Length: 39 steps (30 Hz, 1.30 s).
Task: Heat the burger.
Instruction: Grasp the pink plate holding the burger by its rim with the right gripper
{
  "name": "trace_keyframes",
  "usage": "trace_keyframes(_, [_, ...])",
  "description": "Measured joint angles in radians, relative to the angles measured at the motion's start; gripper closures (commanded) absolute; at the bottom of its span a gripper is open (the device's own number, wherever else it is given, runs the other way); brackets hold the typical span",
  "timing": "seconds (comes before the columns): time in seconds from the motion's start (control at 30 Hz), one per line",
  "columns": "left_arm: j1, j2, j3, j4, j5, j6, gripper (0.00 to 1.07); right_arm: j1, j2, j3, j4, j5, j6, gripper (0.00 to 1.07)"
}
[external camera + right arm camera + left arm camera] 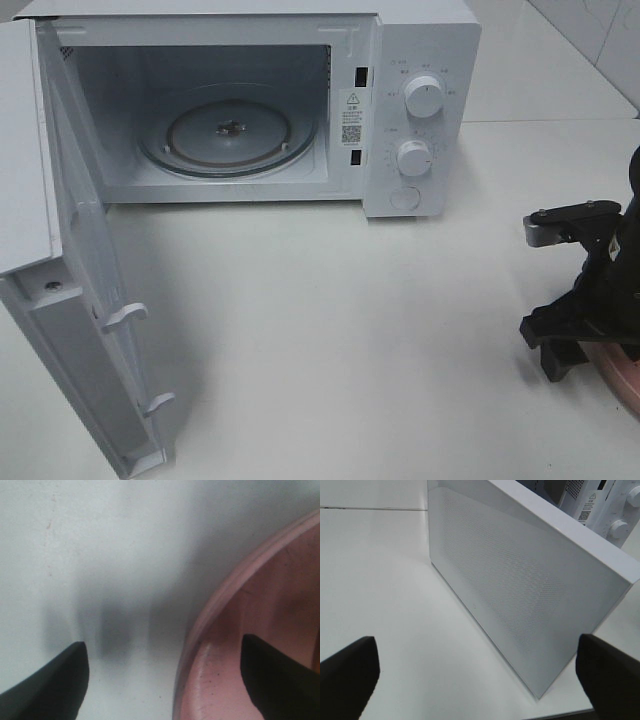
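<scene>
Right gripper (162, 645): jaws are held apart, set astride the plate (225, 590) rim, one finger over its inside, one over the table (350, 300); nothing is clamped. The plate is placed right of and in front of the microwave (420, 60). Burger is just seen at the right edge of the right wrist view. Left gripper (476, 645): spread wide, empty, faced at the microwave's open door (520, 580). Burger is judged light, soft and slide-prone in its layers, so the stiff, smooth rim is favoured as hold point, kept level.
</scene>
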State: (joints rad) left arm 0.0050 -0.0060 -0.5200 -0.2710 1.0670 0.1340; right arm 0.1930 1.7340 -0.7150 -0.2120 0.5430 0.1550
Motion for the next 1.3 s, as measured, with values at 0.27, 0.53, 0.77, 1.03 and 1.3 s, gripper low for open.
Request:
trace_keyframes(0.27, [0.0,0.0,0.0,0.0,0.0,0.0,0.07,0.0,0.001,0.0,-0.023,-0.002,0.0,0.46])
trace_keyframes(0.53, [0.0,0.0,0.0,0.0,0.0,0.0,0.07,0.0,0.001,0.0,-0.035,-0.001,0.031,0.66])
trace_keyframes(0.77, [0.0,0.0,0.0,0.0,0.0,0.0,0.07,0.0,0.001,0.0,-0.061,0.006,0.053,0.72])
trace_keyframes(1.03, [0.0,0.0,0.0,0.0,0.0,0.0,0.07,0.0,0.028,0.0,-0.083,0.013,0.063,0.9])
trace_keyframes(1.3, [0.0,0.0,0.0,0.0,0.0,0.0,0.07,0.0,0.032,0.0,-0.103,0.037,0.078,1.07])
